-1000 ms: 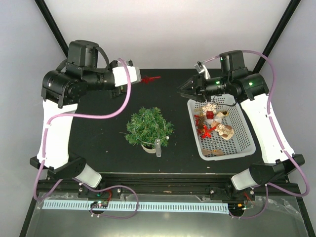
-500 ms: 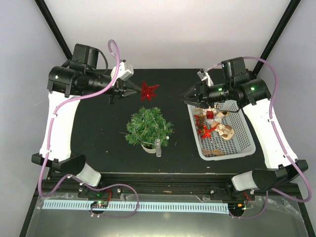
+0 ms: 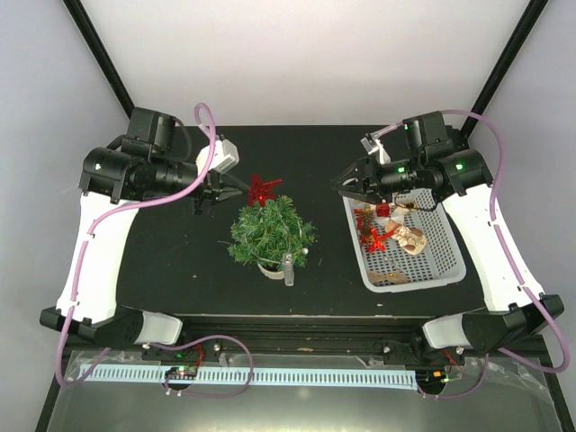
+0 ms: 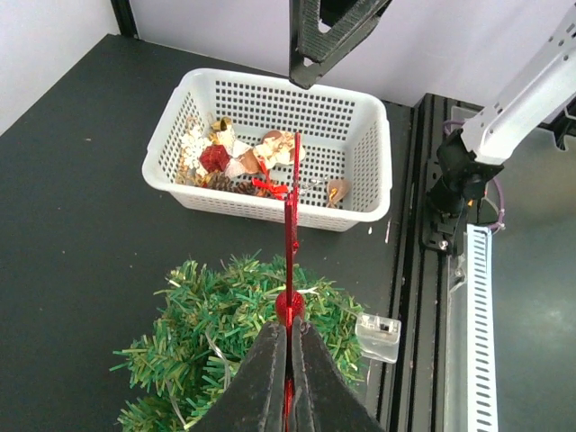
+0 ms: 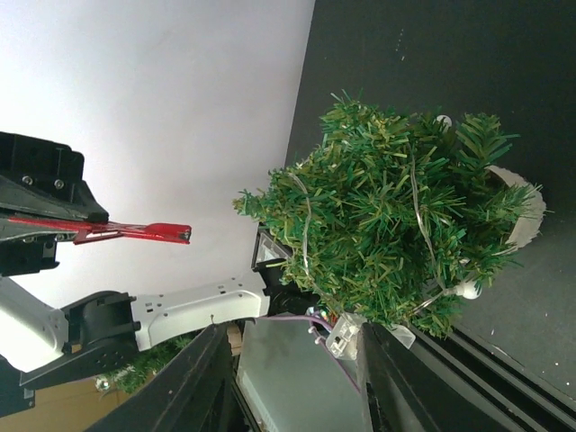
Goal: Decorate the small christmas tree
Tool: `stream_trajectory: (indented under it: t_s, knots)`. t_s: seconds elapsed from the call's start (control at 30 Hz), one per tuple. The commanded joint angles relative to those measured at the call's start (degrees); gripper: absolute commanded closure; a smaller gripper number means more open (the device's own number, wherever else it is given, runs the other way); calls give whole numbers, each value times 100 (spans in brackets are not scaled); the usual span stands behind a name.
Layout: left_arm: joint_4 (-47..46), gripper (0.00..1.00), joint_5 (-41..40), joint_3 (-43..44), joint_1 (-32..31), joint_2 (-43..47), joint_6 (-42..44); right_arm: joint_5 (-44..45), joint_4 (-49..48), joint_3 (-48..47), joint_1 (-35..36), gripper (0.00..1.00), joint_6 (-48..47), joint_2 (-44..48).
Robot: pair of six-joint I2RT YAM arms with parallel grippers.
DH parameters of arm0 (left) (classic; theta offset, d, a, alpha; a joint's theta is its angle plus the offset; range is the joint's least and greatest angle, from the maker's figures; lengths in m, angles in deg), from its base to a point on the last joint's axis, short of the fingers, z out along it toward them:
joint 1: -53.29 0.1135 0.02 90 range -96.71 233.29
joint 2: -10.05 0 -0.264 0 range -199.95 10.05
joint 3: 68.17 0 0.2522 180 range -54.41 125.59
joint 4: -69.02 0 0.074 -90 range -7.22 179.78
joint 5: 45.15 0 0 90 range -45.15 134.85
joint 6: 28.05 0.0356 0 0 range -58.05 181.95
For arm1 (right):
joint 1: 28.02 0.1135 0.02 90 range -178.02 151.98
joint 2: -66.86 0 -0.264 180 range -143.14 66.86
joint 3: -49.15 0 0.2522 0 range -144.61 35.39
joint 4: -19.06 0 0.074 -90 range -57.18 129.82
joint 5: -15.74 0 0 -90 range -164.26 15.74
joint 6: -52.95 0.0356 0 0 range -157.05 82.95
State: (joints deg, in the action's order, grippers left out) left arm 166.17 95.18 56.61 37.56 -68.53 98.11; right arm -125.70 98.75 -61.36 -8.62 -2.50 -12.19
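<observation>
The light, soft-needled small christmas tree (image 3: 270, 229) is judged best gripped at its pot (image 3: 268, 267); a red star (image 3: 264, 190) is clamped in the left gripper (image 4: 290, 337), while the right gripper (image 3: 342, 184) is held parted and empty.

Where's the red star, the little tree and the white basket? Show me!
red star (image 3: 263, 189), top view, on the star's middle.
little tree (image 3: 270, 229), top view, on its green needles.
white basket (image 4: 261, 103), left wrist view, on its far mesh wall.
</observation>
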Motion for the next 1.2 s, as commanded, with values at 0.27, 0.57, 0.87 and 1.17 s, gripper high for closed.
stream_trajectory:
  t_s: [0.27, 0.57, 0.87, 1.17]
  knots:
    - [-730, 98, -293, -407, 15, 211, -172, 33, -308, 176, -41, 59, 48, 117]
    - [-801, 98, -130, -466, 17, 168, -194, 20, -308, 183, -39, 59, 39, 78]
    - [-870, 98, -96, -724, 17, 249, -129, 14, -289, 174, -40, 59, 35, -13]
    - [-1039, 98, -69, -932, 17, 326, -186, -27, -312, 137, -42, 59, 35, -121]
